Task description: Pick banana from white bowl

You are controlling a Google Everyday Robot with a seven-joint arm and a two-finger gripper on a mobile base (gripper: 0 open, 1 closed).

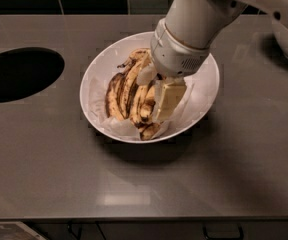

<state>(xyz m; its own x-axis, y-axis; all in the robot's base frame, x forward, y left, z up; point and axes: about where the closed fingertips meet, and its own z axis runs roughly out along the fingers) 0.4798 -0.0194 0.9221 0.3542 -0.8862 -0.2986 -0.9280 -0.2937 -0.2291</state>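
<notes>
The banana [129, 94], a ripe, dark-spotted bunch, lies in the white bowl [206, 84] near the far edge of the bench [59, 174]. It is probably soft, light and easily bruised, so it wants a gentle grip at mid-body. The claw [166, 100] is down in the bowl at the bunch's right side; it is still partly spread and closing.

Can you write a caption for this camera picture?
Robot hand low in the white bowl, beside the brown-spotted bananas.
</notes>
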